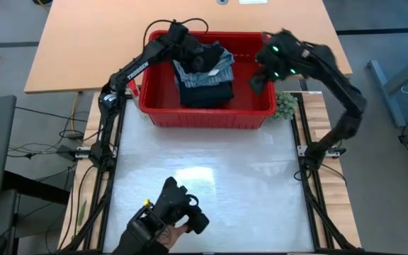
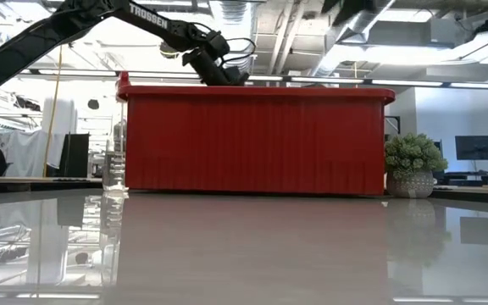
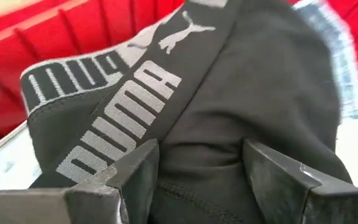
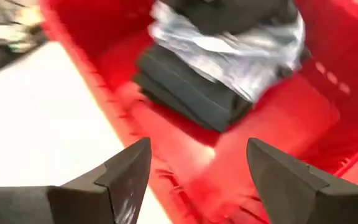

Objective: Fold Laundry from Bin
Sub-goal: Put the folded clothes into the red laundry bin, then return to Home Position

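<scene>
Left wrist view is showing the left gripper (image 3: pixel 201 171) spreading open over a black garment (image 3: pixel 241 93) inside the bin (image 1: pixel 207 113), holding nothing, so closing deep on one layer seems wise.

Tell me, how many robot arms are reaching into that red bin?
2. The left gripper is open over the black garment atop the pile near the bin's middle. The right gripper hangs open over the bin's right end.

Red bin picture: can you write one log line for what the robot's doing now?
left pincer: open, over black garment in bin | right pincer: open, above bin | nothing held
</scene>
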Controlling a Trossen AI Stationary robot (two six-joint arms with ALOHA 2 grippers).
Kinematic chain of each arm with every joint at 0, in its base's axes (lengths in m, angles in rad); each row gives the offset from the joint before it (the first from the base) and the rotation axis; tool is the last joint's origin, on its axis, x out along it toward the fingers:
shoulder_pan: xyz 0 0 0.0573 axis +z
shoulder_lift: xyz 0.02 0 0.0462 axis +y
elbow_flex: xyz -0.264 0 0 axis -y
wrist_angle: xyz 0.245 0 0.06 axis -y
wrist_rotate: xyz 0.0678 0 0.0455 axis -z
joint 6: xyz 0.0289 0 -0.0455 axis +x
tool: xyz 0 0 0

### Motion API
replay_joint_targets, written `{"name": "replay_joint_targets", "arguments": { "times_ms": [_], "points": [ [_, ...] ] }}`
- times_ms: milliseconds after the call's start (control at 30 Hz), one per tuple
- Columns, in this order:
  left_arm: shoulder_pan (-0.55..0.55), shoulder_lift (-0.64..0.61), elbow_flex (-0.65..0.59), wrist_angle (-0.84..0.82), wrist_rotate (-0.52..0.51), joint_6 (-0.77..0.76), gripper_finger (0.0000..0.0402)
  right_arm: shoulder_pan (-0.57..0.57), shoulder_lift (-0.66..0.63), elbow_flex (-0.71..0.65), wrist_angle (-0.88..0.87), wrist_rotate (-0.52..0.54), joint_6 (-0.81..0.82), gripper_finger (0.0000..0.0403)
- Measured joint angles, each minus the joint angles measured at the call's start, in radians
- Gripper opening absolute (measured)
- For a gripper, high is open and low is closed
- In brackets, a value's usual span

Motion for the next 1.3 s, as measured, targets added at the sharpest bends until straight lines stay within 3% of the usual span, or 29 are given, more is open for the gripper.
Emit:
{"name": "replay_joint_targets", "arguments": {
  "times_ms": [300, 433, 600, 700, 767, 867, 1000, 1133, 1300],
  "points": [
    [-0.011, -0.11, 0.071, -0.031, 0.103, -0.074, 0.0222, 0.361, -0.186, -0.001, -0.087, 0.21, 0.095, 0.029],
    [-0.049, -0.18, 0.069, -0.101, 0.102, -0.058, 0.0222, 0.552, -0.215, -0.002, -0.125, 0.369, 0.194, 0.029],
    [-0.165, -0.311, 0.054, -0.307, 0.122, -0.028, 0.0222, 0.768, -0.231, -0.048, -0.167, 0.565, 0.35, 0.029],
    [-0.301, -0.409, -0.016, -0.448, 0.008, 0.02, 0.0222, 0.874, -0.265, -0.188, -0.154, 0.593, 0.476, 0.029],
    [-0.412, -0.49, -0.11, -0.453, -0.07, 0.018, 0.0222, 0.943, -0.296, -0.327, -0.104, 0.615, 0.562, 0.029],
    [-0.581, -0.644, -0.326, -0.326, -0.208, -0.061, 0.0222, 1.043, -0.357, -0.559, 0.079, 0.71, 0.704, 0.029],
    [-0.741, -0.861, -0.723, -0.079, -0.379, -0.233, 0.0222, 1.103, -0.422, -0.842, 0.566, 0.732, 0.694, 0.029],
    [-0.803, -1.083, -1.11, 0.262, -0.323, -0.341, 0.0222, 1.056, -0.443, -1.055, 0.938, 0.675, 0.57, 0.0286],
    [-0.787, -1.311, -1.465, 0.662, -0.237, -0.411, 0.0222, 0.879, -0.495, -1.218, 1.081, 0.462, 0.562, 0.025]
  ]
}}
